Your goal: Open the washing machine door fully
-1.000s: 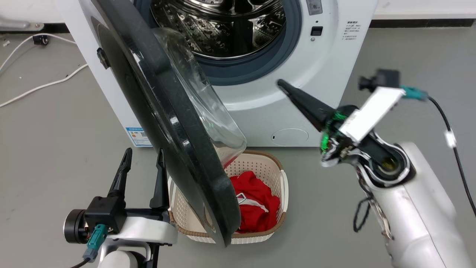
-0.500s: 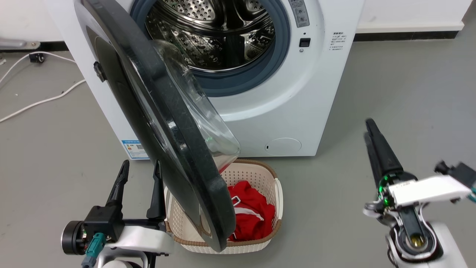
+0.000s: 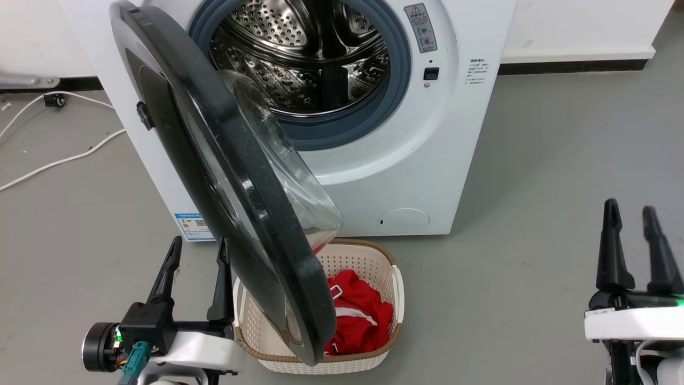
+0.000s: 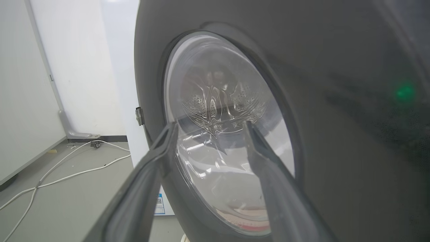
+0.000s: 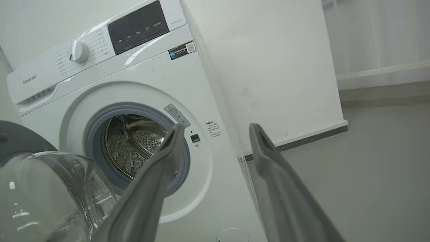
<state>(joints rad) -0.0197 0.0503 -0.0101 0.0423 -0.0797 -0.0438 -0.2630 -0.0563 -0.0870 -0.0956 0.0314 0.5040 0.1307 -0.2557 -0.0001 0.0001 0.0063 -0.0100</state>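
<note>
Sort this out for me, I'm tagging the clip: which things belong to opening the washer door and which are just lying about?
Belongs to the job: washing machine door, swung open; washing machine; left gripper, open, by the door's outer face; right gripper, open, holding nothing.
Just lying about: cream laundry basket below the door; red garment in it; white cables on the floor.
</note>
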